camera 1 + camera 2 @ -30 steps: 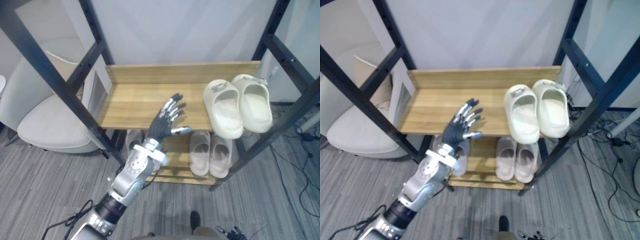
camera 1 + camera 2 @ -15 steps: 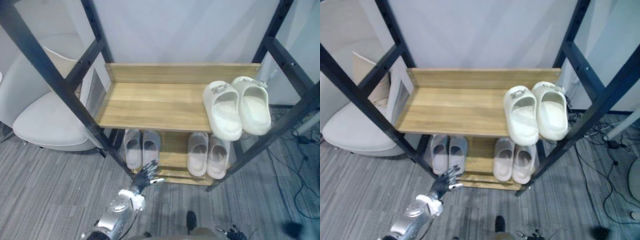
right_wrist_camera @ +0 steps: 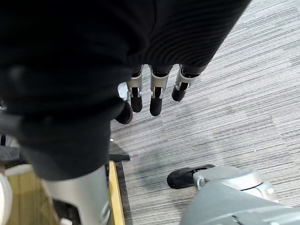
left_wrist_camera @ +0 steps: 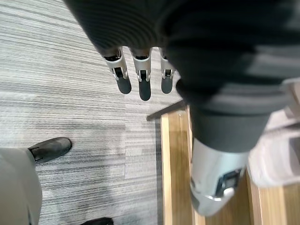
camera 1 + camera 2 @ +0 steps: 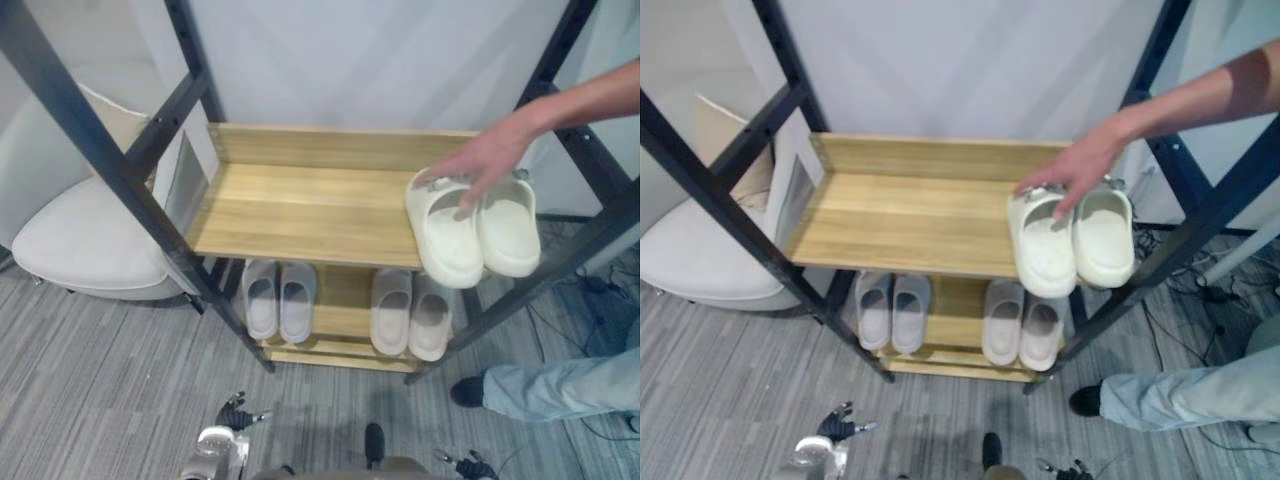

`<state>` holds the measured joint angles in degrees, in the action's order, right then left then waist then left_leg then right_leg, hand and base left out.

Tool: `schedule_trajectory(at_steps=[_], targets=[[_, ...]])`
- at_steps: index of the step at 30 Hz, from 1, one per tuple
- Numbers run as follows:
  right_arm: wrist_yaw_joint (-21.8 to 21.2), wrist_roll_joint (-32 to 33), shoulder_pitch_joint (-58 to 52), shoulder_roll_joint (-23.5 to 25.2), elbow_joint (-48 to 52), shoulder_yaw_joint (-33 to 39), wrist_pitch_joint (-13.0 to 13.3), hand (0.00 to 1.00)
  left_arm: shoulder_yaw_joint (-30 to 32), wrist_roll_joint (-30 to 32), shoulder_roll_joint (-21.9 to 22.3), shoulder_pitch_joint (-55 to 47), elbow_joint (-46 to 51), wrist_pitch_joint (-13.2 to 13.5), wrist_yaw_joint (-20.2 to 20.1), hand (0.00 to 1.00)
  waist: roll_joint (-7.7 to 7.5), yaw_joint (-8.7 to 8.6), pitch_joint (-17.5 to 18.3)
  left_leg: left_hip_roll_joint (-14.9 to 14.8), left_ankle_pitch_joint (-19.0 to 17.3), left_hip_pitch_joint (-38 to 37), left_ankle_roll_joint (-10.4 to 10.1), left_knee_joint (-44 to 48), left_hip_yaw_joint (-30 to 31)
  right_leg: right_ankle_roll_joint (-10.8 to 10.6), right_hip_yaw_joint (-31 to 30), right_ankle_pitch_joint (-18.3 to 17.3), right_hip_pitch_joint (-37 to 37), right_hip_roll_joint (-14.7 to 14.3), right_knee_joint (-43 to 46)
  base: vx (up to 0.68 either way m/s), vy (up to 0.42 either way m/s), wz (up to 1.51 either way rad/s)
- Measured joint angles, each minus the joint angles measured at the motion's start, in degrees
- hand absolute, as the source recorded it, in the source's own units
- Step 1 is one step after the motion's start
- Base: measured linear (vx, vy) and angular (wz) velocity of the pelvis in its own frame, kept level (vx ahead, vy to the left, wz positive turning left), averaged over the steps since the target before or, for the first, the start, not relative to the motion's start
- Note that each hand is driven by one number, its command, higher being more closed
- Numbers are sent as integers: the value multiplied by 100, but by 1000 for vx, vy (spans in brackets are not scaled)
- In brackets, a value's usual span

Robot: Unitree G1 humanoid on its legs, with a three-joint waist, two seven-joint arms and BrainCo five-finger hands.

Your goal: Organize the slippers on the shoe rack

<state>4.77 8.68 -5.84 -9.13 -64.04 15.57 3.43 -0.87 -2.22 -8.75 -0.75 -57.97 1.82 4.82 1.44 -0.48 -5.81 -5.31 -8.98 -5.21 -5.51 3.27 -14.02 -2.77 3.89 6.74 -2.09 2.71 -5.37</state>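
Looks pretty much done to me. Every slipper I can see is on the rack and sitting in a pair.

The top shelf has the cream pair at its right end, side by side. Their heels poke out past the front edge, and the left part of the shelf is bare wood. The lower shelf holds two more pairs, a grey pair on the left and a beige pair on the right, both lined up neatly.

A person's hand rests on the toes of the cream pair, so I'd guess the robot is finished with them. The only thing maybe left is nudging that pair further back.

Both robot hands are low over the carpet floor, well away from the slippers. The left hand has its fingers straight and holds nothing, and the right hand is the same.
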Motion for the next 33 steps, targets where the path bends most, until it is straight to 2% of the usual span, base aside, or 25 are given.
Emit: schedule_trajectory(at_steps=[11, 24, 28, 33], targets=[[-12, -195, 81, 1, -117, 3, -9, 0, 397, 218, 166, 9, -162, -35, 6, 0, 14, 37, -7, -9, -45, -70, -23, -18, -116, -2, -119, -1, -15, -40, -17, -11, -9, -6], [-20, -206, 227, 4, -208, -10, -4, 0, 295, 374, 321, 17, -344, -30, 4, 0, 64, 43, -25, 18, -43, -89, -20, -4, -42, -10, -13, -3, 1, 2, -20, -11, -4, 2], [-15, -207, 235, 5, -211, -18, -3, 0, -118, 558, 317, 44, -331, 8, 32, 0, 88, 32, -18, 14, -43, -87, -20, -4, 29, -19, 33, -15, 22, 4, -21, -12, -14, 8], [6, -207, 224, 45, -212, -280, 2, 0, -1649, 670, 294, 241, 421, 58, 16, 0, 89, 31, -18, 23, -43, -76, -20, -8, 58, -22, 60, -17, 25, 17, -20, 0, 0, 0]])
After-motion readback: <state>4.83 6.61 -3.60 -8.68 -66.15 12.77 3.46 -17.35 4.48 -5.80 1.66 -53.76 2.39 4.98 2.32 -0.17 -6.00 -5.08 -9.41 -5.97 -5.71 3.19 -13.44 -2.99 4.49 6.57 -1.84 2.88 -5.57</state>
